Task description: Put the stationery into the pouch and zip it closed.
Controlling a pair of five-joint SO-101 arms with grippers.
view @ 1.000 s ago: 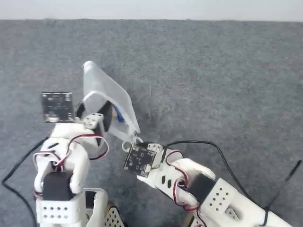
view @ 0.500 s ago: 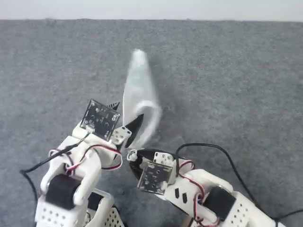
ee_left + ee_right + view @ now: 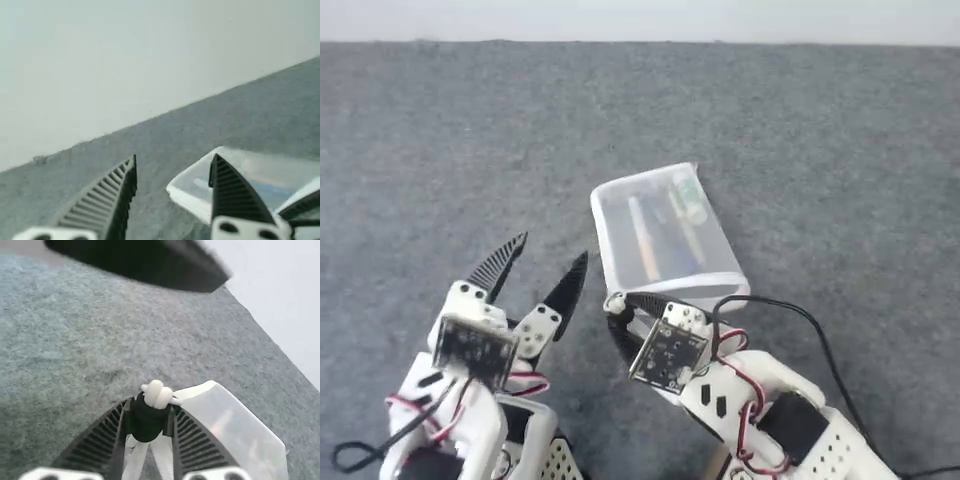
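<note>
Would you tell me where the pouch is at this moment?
In the high view the pouch is held up over the grey mat near the middle, just beyond the right gripper shut on its zipper pull, with the open left gripper on its left.

the pouch (image 3: pixel 665 235) was clear, white-edged — its pens (image 3: pixel 642 238) blue and tan; zip pull (image 3: pixel 147 417) black, white-beaded; mat (image 3: pixel 840 130) speckled grey.

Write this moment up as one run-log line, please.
left gripper: open, apart from pouch | right gripper: shut on zipper pull | pouch: held up over grey mat, stationery inside
</note>
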